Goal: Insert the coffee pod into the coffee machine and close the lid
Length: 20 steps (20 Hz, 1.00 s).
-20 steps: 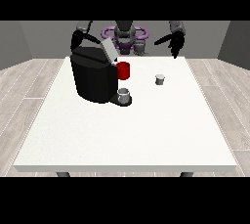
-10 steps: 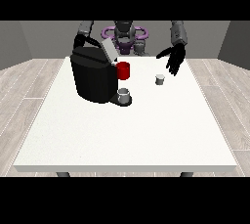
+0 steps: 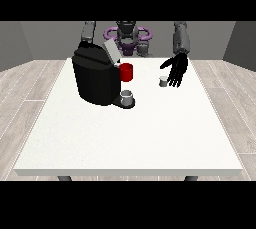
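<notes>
1. The floor (image 3: 30, 80) is laid in pale wood-look planks that run out on both sides of the table, and a plain grey wall (image 3: 45, 38) closes the room behind the robot.
2. The white table (image 3: 125, 138) fills the middle of the view, its top bare across the near half; two dark legs show under its front edge.
3. The black coffee machine (image 3: 97, 78) stands on the table's far left part with its grey lid (image 3: 111, 52) tilted up and open. An arm comes down behind the machine, and the hand at the view's left is hidden by it, so I cannot tell how its fingers lie.
4. A red part (image 3: 126, 72) juts from the machine's right side, and a small grey cup (image 3: 127, 96) sits on the machine's base just below it.
5. The coffee pod (image 3: 163, 81), small and pale, stands on the table right of the machine, well apart from it.
6. The hand at the view's right (image 3: 177, 69) hangs just beside the pod's right, fingers spread and pointing down, released and holding nothing.
</notes>
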Motion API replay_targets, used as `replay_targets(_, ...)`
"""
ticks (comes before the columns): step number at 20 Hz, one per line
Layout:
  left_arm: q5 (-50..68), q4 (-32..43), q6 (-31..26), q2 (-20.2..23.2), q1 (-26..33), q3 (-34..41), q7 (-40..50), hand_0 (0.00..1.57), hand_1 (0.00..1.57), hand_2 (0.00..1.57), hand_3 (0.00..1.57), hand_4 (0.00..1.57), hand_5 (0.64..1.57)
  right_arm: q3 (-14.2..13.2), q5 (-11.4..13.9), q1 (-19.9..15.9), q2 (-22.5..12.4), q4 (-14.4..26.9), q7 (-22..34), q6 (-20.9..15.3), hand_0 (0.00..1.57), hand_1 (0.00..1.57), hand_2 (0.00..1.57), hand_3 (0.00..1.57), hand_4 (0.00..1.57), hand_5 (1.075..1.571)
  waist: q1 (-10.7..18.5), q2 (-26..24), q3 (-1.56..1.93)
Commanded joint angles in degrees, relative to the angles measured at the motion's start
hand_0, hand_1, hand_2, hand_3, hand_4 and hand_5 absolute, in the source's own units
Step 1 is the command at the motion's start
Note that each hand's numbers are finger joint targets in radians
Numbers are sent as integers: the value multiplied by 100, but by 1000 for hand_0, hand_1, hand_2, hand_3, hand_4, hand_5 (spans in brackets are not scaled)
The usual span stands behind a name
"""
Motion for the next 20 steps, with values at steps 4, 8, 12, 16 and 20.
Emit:
replay_targets(4,-749,645,1047,-340,-509,-96,-109,940,940,950,692,81,1571,-4,84,-448,-16,192,17,28,0,0,0,0,0,1571,-167,334,-1)
replay_targets(8,-1174,671,1187,-334,-352,-413,-433,1071,1071,1132,931,465,1571,-26,-2,-115,-44,464,-34,184,0,0,0,0,0,1571,-61,-17,1)
replay_targets(12,-1567,1072,1143,-21,-579,-486,-430,817,817,956,799,368,1571,-184,-284,-443,-129,430,-165,389,0,0,0,0,0,1571,-155,215,1)
replay_targets(16,-1871,1512,1010,48,-657,-607,-411,912,912,1036,891,335,1571,86,-24,-248,-57,261,74,305,0,0,0,0,0,1571,-302,27,-1)
replay_targets(20,-2049,1590,720,151,-728,-690,-523,789,789,960,845,392,1571,-326,-200,-212,-154,750,-386,242,0,0,0,0,0,1571,-90,55,1)
